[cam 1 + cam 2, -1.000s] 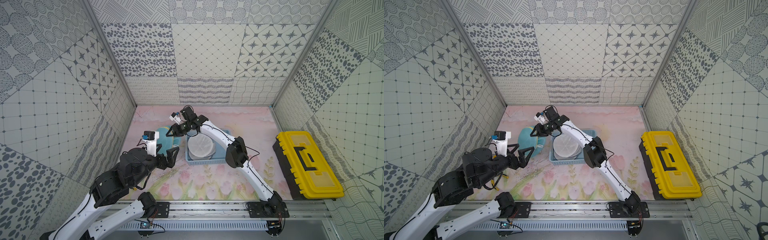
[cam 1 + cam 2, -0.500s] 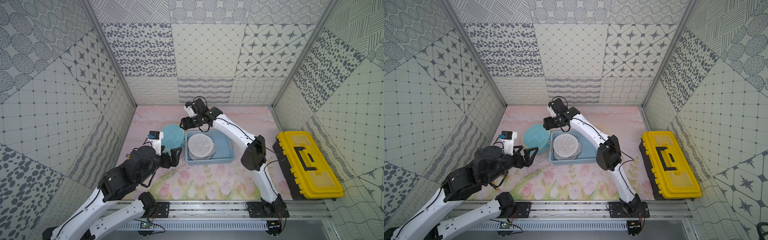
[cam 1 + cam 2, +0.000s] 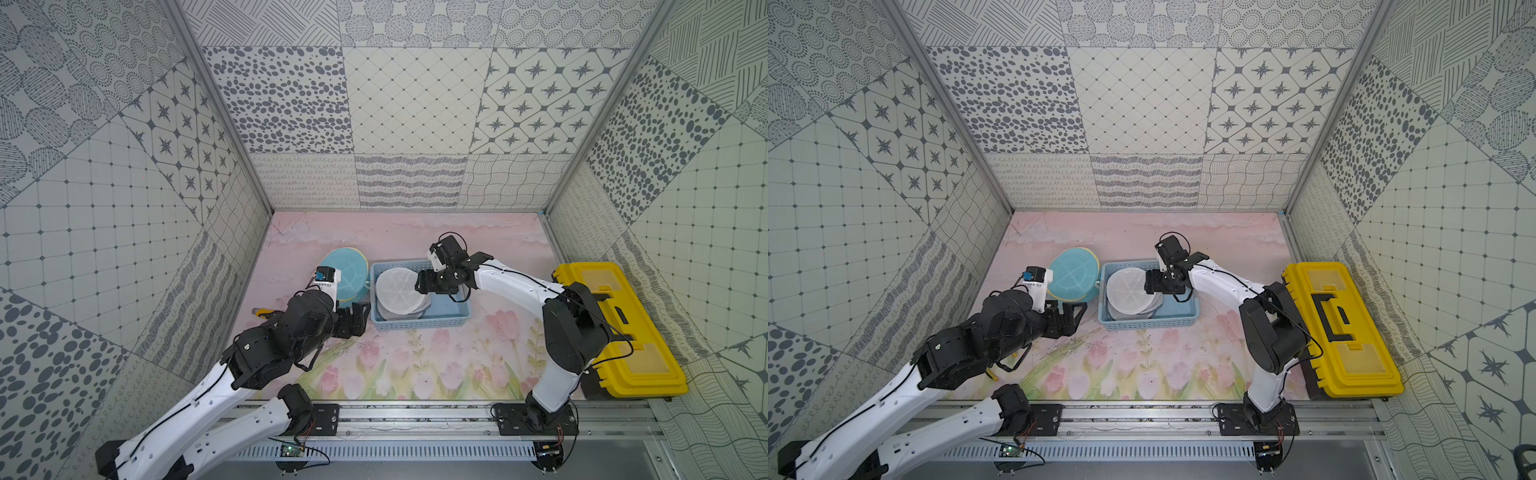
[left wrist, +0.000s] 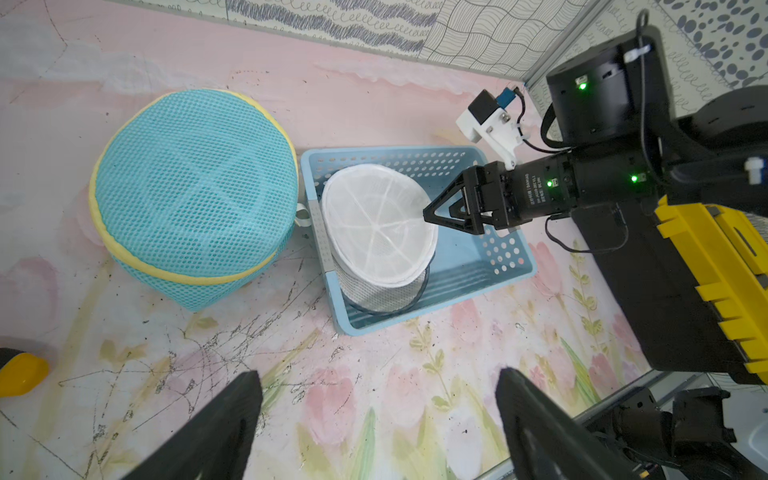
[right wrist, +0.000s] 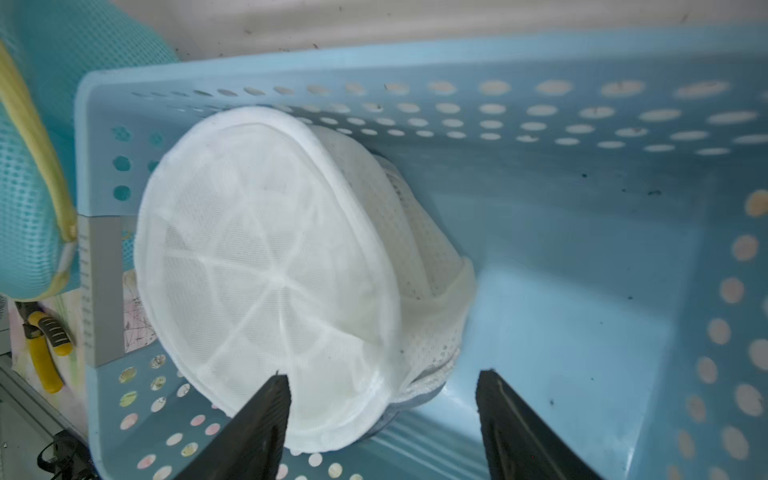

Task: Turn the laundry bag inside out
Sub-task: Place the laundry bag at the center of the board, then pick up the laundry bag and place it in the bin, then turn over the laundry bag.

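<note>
The white bag (image 3: 399,291) (image 3: 1128,291) (image 4: 378,224) (image 5: 266,266) lies in the left end of the basket (image 3: 419,326) (image 3: 1150,323) (image 4: 395,150) (image 5: 540,54). It is tilted, its round seamed face leaning against the basket's left wall, with the mesh body crumpled under it on the basket floor. In the left wrist view a dark hoop shows at its lower edge.

The right tool (image 3: 419,286) (image 3: 1147,282) (image 4: 430,216) (image 5: 382,374) hangs inside the basket at the bag's right edge. It is released: its fingers stand well apart, one in front of the bag's face, the other over the blue basket floor, and the bag's rim runs between them ungripped.

The teal bag (image 3: 351,270) (image 3: 1073,276) (image 4: 195,191) (image 5: 25,166), yellow-trimmed and puffed into a dome, sits on the counter (image 3: 415,365) just beside the basket's left wall. Its small loop reaches that wall.

The left tool (image 3: 359,318) (image 3: 1075,316) (image 4: 379,374) is near the basket's front left corner, also released, with its fingers spread wide above the flowered counter.

Pliers (image 3: 262,311) (image 5: 41,345) with yellow grips lie farther left of the basket, partly hidden by the left arm. A yellow toolbox (image 3: 615,324) (image 3: 1337,328) (image 4: 715,266) rests well apart on the basket's right.
</note>
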